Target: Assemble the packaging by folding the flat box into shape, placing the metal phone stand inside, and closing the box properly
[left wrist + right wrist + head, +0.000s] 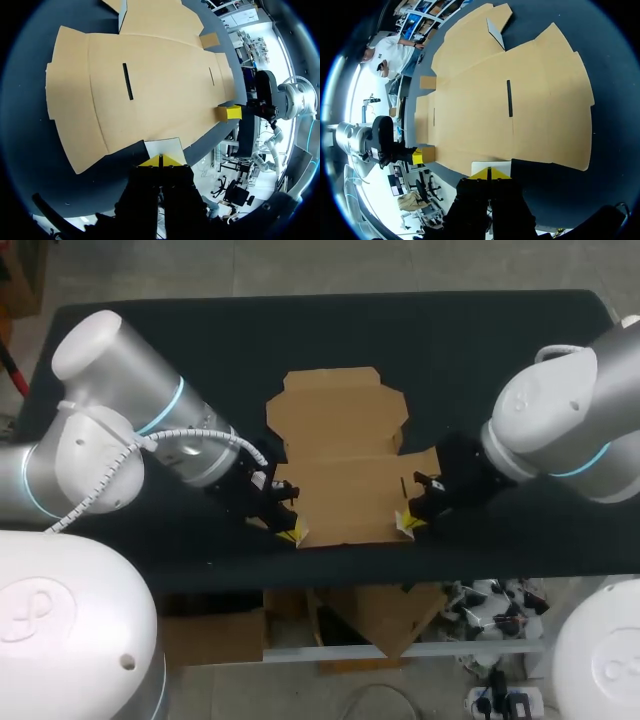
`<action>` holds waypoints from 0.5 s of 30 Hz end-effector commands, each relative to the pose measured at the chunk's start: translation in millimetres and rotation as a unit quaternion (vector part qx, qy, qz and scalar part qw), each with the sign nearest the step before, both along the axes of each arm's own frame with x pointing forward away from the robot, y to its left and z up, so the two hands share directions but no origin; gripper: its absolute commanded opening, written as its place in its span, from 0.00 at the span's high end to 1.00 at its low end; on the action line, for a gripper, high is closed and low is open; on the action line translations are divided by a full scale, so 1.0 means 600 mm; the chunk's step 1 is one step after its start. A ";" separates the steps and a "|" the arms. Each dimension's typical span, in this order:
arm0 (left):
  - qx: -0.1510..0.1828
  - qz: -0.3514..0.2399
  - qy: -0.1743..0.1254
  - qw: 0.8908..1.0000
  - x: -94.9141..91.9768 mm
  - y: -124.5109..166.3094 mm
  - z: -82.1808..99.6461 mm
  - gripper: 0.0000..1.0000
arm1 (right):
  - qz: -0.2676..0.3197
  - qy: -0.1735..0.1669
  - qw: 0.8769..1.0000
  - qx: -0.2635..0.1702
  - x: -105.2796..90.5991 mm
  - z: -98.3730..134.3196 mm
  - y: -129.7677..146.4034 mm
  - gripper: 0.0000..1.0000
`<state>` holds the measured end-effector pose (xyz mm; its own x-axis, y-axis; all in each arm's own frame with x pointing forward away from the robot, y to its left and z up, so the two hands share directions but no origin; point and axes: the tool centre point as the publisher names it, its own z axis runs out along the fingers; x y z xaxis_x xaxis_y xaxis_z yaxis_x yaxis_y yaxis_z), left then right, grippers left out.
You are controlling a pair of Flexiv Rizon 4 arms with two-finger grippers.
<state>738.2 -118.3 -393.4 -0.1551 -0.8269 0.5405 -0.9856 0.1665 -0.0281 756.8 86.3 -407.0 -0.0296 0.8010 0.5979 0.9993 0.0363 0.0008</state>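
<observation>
The flat brown cardboard box lies unfolded in the middle of the dark table, its lid panels toward the far side. My left gripper is at its near left corner. In the left wrist view this gripper is shut on a small pale corner flap of the box. My right gripper mirrors it at the near right corner. In the right wrist view it is shut on the matching flap of the box. No metal phone stand is in view.
The black table stretches bare to both sides of the cardboard and behind it. Its front edge runs just on the near side of my two grippers. Two narrow slots are cut in the box's main panel.
</observation>
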 end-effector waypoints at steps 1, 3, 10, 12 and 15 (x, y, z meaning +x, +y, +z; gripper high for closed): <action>0.008 0.001 -0.005 1.000 -0.006 -0.011 0.004 1.00 | 0.002 0.001 1.000 -0.001 0.001 -0.001 0.002 1.00; 0.009 0.000 -0.007 1.000 -0.007 -0.014 0.003 1.00 | 0.004 0.002 1.000 -0.002 0.001 -0.002 0.003 1.00; 0.028 0.018 -0.018 0.999 -0.010 -0.027 -0.010 1.00 | 0.007 0.004 1.000 -0.005 0.001 -0.004 0.005 1.00; 0.028 0.018 -0.018 0.999 -0.010 -0.029 -0.011 1.00 | 0.008 0.005 1.000 -0.006 0.001 -0.005 0.006 1.00; 0.030 0.021 -0.020 0.999 -0.009 -0.030 -0.014 1.00 | 0.009 0.007 1.000 -0.007 0.001 -0.007 0.007 1.00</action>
